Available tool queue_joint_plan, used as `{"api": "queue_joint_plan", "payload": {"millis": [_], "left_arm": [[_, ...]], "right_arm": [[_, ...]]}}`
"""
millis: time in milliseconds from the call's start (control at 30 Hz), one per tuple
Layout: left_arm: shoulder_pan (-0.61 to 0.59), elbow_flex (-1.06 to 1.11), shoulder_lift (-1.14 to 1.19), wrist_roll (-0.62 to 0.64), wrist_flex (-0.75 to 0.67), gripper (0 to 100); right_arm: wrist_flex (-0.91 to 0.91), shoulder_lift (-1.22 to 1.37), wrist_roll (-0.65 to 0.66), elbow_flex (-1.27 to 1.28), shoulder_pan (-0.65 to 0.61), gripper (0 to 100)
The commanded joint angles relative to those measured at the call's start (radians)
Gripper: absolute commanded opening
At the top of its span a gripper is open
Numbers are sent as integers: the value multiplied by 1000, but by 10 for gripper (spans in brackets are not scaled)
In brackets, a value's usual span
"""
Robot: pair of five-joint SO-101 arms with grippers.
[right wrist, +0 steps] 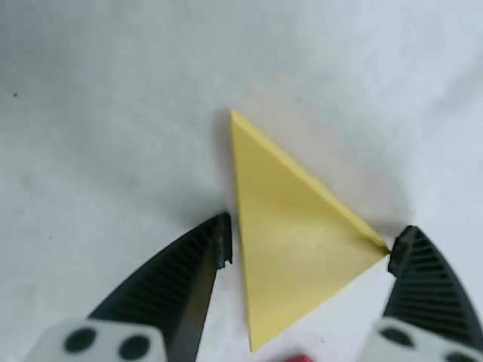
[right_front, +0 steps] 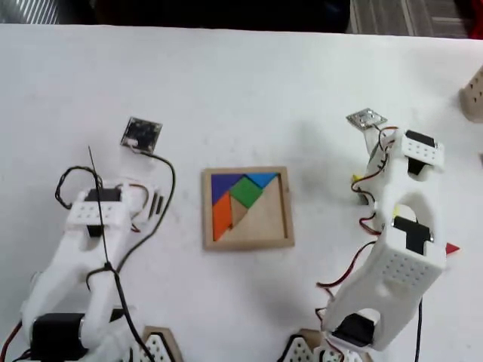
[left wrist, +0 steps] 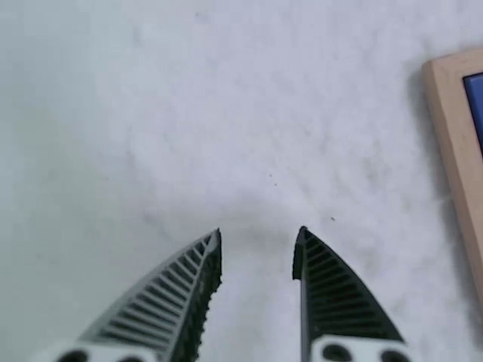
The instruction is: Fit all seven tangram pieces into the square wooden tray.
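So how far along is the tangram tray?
Roughly halfway. Done: at least four coloured pieces sit in the upper left of the tray; its lower-right floor is bare. In hand: right arm's jaws stand open either side of the yellow triangle, flat on the table, not yet gripped. Left: that triangle, the red piece beside the right arm.

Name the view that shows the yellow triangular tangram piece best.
Right wrist view: the yellow triangular tangram piece lies whole between the open fingers of the right gripper. The high view catches a sliver of it beside that arm.
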Motion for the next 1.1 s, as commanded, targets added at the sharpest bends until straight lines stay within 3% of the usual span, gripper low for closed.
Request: {"api": "queue_joint_plan", "payload": {"millis": [0, 400, 667, 1067], "left_arm": [[15, -6, -35, -11, -21, 169], [13, -6, -35, -11, -21, 169], [13, -6, -35, -11, -21, 169], [13, -6, -35, -11, -21, 169]], "right_arm": [[-22, -50, -5, -3, 7, 323], [-24, 56, 34, -8, 15, 318], [-24, 61, 37, -8, 31, 107], [-13, 31, 31, -14, 39, 101]]}}
